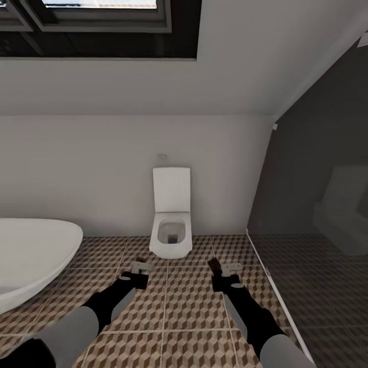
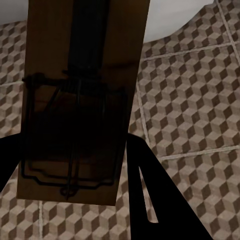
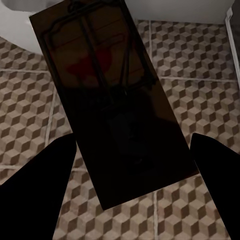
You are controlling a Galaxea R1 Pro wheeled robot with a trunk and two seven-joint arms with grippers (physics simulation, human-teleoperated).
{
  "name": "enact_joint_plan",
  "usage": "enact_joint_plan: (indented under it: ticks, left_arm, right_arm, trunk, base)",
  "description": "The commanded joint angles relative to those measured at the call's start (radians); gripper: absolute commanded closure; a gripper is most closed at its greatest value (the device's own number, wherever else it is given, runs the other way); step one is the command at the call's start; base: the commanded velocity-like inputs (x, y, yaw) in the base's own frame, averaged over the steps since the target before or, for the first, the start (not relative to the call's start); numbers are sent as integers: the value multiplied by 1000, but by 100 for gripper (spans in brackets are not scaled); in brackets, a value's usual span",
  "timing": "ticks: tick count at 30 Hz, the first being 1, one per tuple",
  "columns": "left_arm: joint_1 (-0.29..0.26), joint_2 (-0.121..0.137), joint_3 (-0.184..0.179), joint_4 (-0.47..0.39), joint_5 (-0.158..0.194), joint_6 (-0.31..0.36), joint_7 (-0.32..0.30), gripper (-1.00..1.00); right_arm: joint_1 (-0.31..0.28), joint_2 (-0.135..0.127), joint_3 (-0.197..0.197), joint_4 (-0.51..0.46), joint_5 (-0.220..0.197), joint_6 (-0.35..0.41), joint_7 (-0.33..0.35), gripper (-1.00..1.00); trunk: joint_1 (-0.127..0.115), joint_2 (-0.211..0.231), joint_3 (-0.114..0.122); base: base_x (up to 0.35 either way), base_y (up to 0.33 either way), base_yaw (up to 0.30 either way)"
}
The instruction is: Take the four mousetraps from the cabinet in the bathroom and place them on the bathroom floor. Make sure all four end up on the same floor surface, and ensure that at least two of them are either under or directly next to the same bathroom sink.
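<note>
The floor [image 1: 179, 312] with its cube pattern takes the lower part of the head view. A white tub [image 1: 30, 255] stands at the left, a white toilet [image 1: 171, 225] against the far wall, and a dark glass partition [image 1: 317, 204] at the right.

Both arms reach forward over the tiles, well apart from each other. The left gripper [image 1: 139, 270] is closed on a mousetrap [image 2: 80, 100]. In the left wrist view this brown board sits between the two dark fingers [image 2: 150, 200] and reaches out beyond them, with its wire frame facing the camera, above the tiles.

The right gripper [image 1: 227, 271] is also closed on a trap [image 3: 112, 105]. In the right wrist view this board lies tilted between the fingers [image 3: 35, 195], it looks very dark, and a red spot shows under its wires. Both boards are held above the floor, in front of the toilet.
</note>
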Motion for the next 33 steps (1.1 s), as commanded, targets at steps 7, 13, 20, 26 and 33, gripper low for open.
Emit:
enact_joint_plan:
  ticks: [7, 13, 20, 26, 33]
  left_arm:
    - [-1, 0, -8, -3, 7, 5, 8, 100]
    - [-1, 0, -8, -3, 7, 4, 8, 100]
    - [-1, 0, -10, -4, 7, 3, 8, 100]
    - [-1, 0, -10, -5, 6, 1, 8, 100]
    - [-1, 0, -10, -5, 5, -1, 7, 100]
  right_arm:
    - [-1, 0, 6, -2, -12, 4, -9, 100]
    - [-1, 1, 6, -2, -12, 4, -9, 100]
    - [-1, 2, 8, 0, -12, 4, -7, 100]
    - [-1, 3, 10, 0, -12, 3, -7, 100]
    - [-1, 2, 11, 0, -12, 2, -7, 100]
  trunk:
    - [27, -50, -35]
    - [50, -92, -63]
    - [77, -141, -96]
    - [100, -183, -124]
    - [127, -232, -158]
  base:
    - [0, 0, 0]
    - [0, 0, 0]
    - [0, 0, 0]
    - [0, 0, 0]
    - [0, 0, 0]
